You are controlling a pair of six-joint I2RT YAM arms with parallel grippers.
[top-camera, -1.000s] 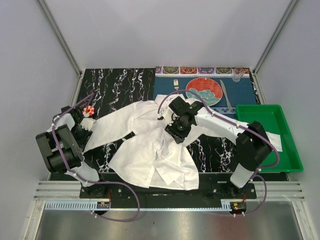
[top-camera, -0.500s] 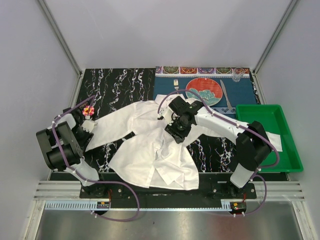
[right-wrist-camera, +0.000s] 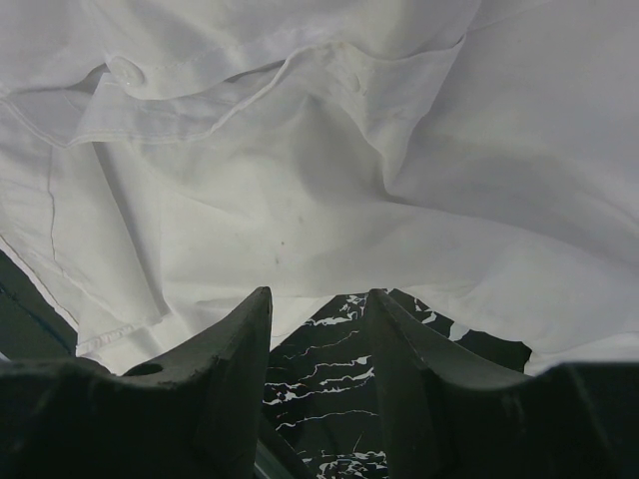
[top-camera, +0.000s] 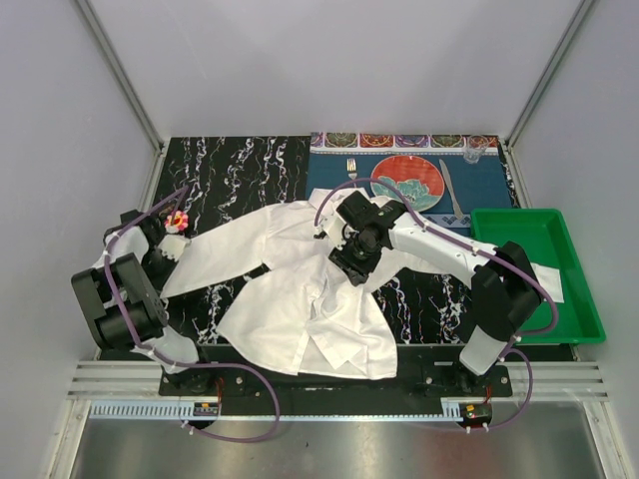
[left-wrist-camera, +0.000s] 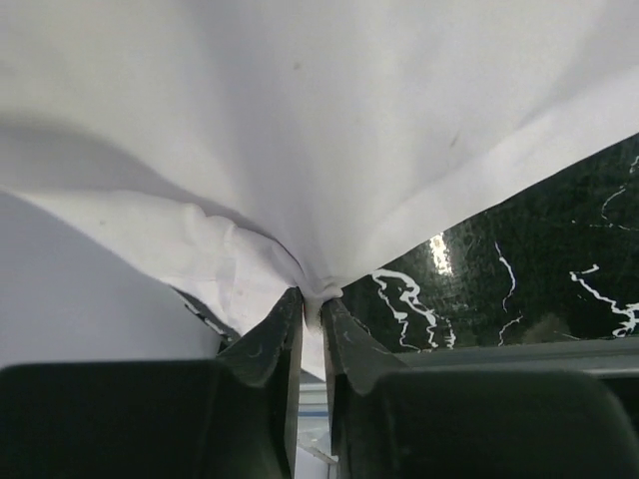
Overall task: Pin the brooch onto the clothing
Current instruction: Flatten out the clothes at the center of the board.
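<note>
The clothing, a large white shirt, lies spread over the black marbled table. Its left sleeve runs out to my left gripper. In the left wrist view that gripper is shut on a bunched fold of the shirt. The brooch, a tiny pink-red flower, shows right by the left gripper's far side; whether it touches the sleeve I cannot tell. My right gripper hovers over the shirt's middle. In its wrist view it stands open and empty over the shirt's edge.
At the back right a blue placemat carries a red-and-teal plate, a fork and a knife. A green tray stands at the right edge. Grey walls close in the table.
The left gripper's jaws have closed onto the sleeve fabric, and the left arm shifted slightly. The right arm has not moved.
</note>
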